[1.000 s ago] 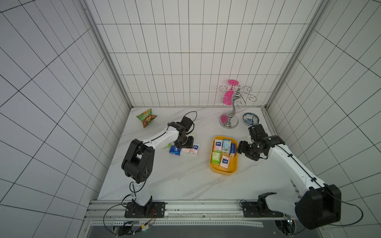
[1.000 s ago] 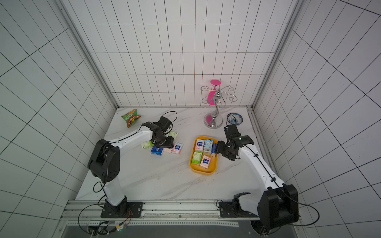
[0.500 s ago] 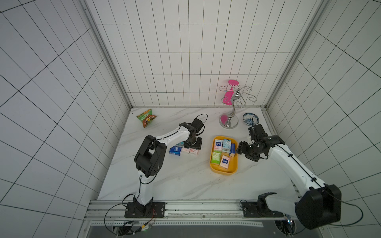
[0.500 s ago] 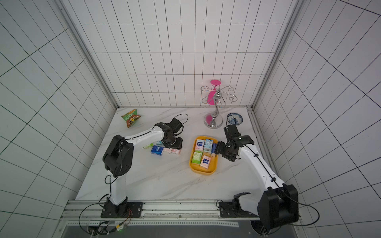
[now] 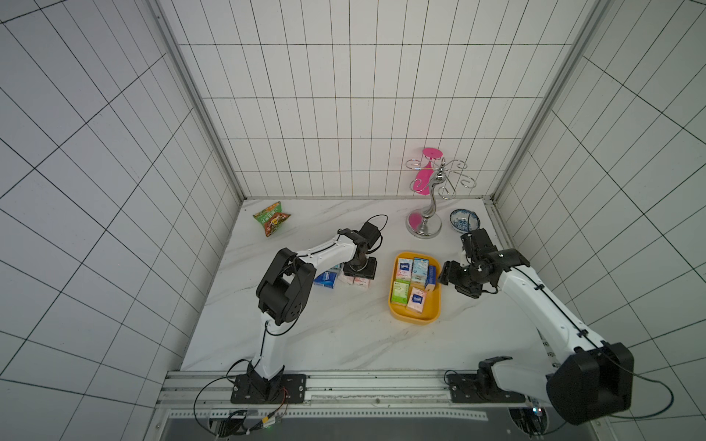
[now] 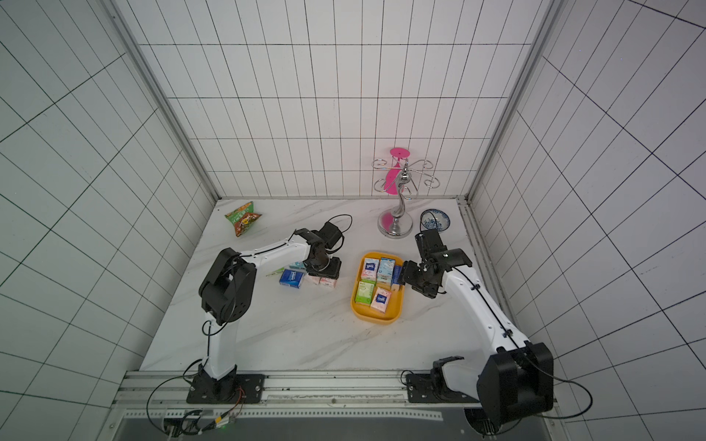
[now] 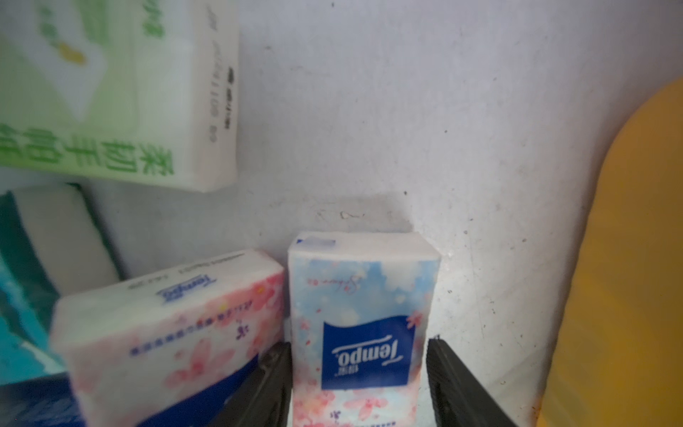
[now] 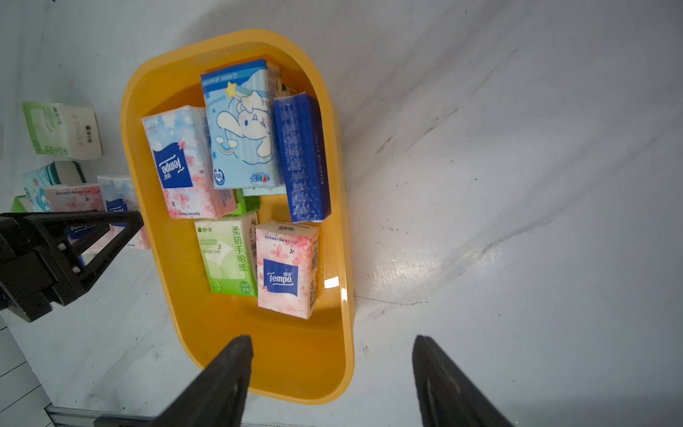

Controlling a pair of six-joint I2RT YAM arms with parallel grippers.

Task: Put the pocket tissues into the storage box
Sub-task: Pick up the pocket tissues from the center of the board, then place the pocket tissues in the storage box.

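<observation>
Left pincer [image 7: 358, 347], having slid along the loose pile toward the yellow-orange plastic storage box [image 8: 295, 355], now straddles a pink-and-blue blossom-print pocket tissue packet [image 7: 364, 295] on the white marble table [image 7: 369, 111] just beside that box. I cannot tell whether its jaws press or merely flank it, but a pick looks near. Right pincer [image 8: 332, 344] hovers apart and empty at the box's end, where several packets already lie; legible are "Tempo" on blue badges and "柔韧手帕纸" on the boxed green packet [image 8: 227, 255].

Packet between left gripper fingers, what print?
The packet: pale blue, pink blossoms, blue Tempo logo; left wrist view.
</observation>
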